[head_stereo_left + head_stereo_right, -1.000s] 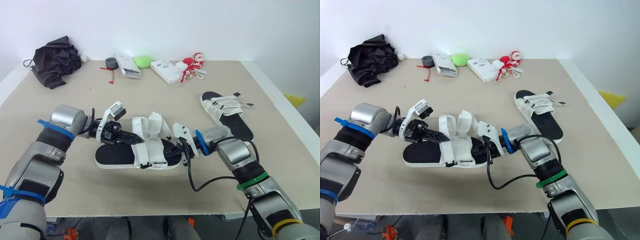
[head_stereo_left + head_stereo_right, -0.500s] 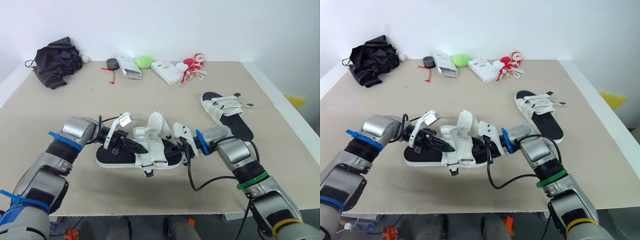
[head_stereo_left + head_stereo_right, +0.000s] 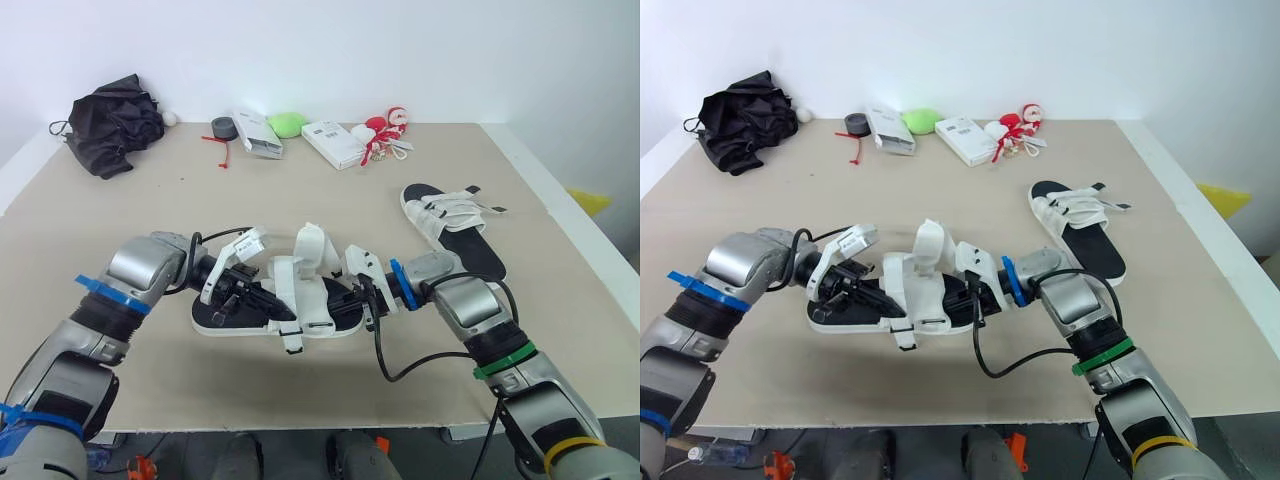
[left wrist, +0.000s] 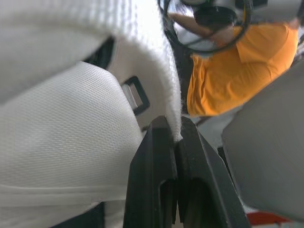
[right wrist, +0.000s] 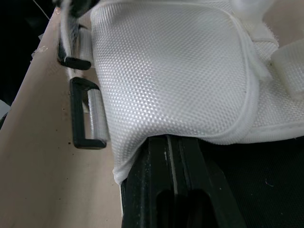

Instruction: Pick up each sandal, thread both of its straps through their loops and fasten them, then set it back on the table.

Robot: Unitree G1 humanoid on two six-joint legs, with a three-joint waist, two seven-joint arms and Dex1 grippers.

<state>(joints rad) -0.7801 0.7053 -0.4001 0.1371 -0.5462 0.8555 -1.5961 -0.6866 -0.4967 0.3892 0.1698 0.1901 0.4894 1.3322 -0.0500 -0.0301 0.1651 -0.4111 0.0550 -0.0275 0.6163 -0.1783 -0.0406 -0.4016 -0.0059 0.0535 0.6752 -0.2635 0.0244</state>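
Note:
The near sandal, black sole with white mesh straps, lies at the table's front middle. My left gripper reaches in from the left, shut on the edge of one white strap, which folds down over the sandal's near side. My right gripper comes in from the right, shut and tucked under the sandal's white mesh flap. Two black plastic loops sit beside that flap on short white bands. The second sandal rests on the table to the right, straps across it.
Along the back edge lie a black cloth bundle, a grey tape roll, two white boxes, a green object and a red-and-white toy. A black cable loops below my right wrist.
My left gripper swung from holding the strap upright to pulling it down over the sandal's near side; the strap end now hangs by the sole's front edge. The right gripper stayed put.

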